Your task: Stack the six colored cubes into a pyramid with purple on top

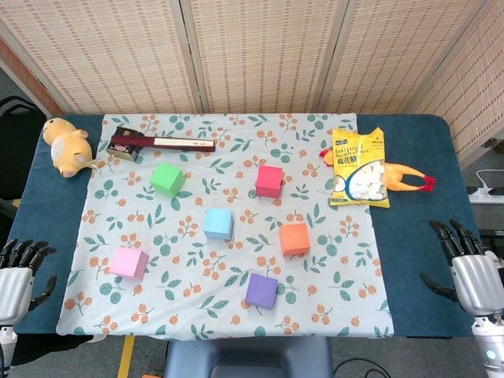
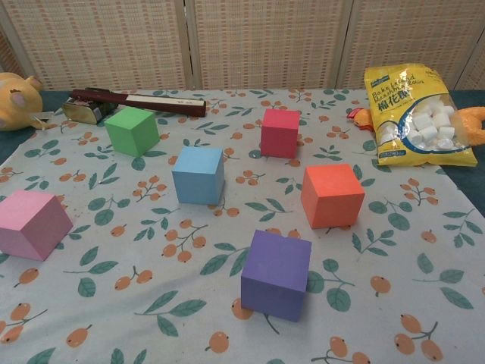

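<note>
1. Plainly, nothing is stacked yet: all six cubes sit apart on the floral cloth (image 1: pixel 346 260), so the step in hand is, I judge, to gather a base row of three.
2. For a sound base, choose cubes that are not purple. The pink cube (image 1: pixel 129 263) lies nearest the left hand's fingers (image 1: pixel 24 252), ahead of them and inward. The orange cube (image 1: pixel 294 239) is the closest to the right hand's fingers (image 1: pixel 453 234), though well apart from them, inward across the cloth.
3. Set the base cubes touching, faces square, or the upper rows will likely tilt.
4. Leave the purple cube (image 1: pixel 261 290) for last; it rests at the near edge of the cloth, between the two hands and far from both sets of fingers.
5. The green cube (image 1: pixel 167 179), blue cube (image 1: pixel 218 224) and red cube (image 1: pixel 269 181) lie beyond, further from the fingers.
6. The left hand (image 1: pixel 17 282) hovers at the table's near left corner, fingers apart and pointing forward, holding nothing.
7. The right hand (image 1: pixel 471 272) is at the near right edge, fingers likewise spread and empty.
</note>
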Controlling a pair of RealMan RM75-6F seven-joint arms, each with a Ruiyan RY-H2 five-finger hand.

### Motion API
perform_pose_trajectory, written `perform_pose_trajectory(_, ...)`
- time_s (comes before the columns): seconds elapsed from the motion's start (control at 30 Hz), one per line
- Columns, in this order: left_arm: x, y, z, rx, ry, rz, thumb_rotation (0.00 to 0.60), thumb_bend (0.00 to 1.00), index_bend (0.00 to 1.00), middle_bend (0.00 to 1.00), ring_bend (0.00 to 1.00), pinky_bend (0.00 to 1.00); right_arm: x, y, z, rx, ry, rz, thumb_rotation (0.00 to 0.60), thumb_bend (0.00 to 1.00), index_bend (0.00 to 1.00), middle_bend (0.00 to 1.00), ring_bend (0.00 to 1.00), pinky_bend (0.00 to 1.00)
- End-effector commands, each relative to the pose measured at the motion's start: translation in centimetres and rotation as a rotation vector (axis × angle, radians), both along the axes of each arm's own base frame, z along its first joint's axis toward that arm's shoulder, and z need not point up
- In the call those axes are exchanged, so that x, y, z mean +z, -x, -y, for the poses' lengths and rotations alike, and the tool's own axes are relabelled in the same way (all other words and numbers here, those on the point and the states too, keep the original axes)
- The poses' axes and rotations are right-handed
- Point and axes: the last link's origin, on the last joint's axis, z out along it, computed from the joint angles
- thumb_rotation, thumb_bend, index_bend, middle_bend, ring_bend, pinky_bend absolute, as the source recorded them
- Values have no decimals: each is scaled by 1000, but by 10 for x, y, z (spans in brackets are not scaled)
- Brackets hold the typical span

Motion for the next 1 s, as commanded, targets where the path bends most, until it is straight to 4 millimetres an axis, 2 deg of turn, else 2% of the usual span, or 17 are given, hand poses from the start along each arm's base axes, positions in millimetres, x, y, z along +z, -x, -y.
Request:
perform_pose_trajectory(0.03, -1, 1, 0, 0, -4, -1, 600, 388, 276, 204, 130, 85, -1, 0, 1, -3, -7, 4, 600, 21, 0, 103, 0, 130)
perform_pose_trajectory(0.4, 1, -2, 2, -11, -15, -5, 600, 384, 277, 205, 133, 85, -2, -2, 1, 15, -29, 29, 600, 22, 0, 103, 0, 130)
perform_pose_trajectory(0.57, 1, -3, 2, -18, -20, -4, 600, 382, 278, 205, 134, 85, -11, -10, 11, 43, -97, 72, 600, 21, 0, 103, 0, 130)
perform_pose_trajectory(0.67, 1, -4, 0, -27, -20, -1, 600, 381, 280, 205, 134, 85, -24, -18, 27, 69, -164, 89, 600, 21, 0, 102, 0, 131)
perform_pose_trajectory(0.9, 0, -3, -1, -32, -16, 1, 600, 382, 283, 206, 134, 85, -69, -45, 86, 114, -342, 144, 600, 19, 0, 102, 0, 132)
perform_pose_trajectory(1.0, 0, -3, -2, -32, -16, 1, 600, 383, 284, 205, 135, 85, -76, -49, 95, 116, -362, 152, 600, 14, 0, 102, 0, 132)
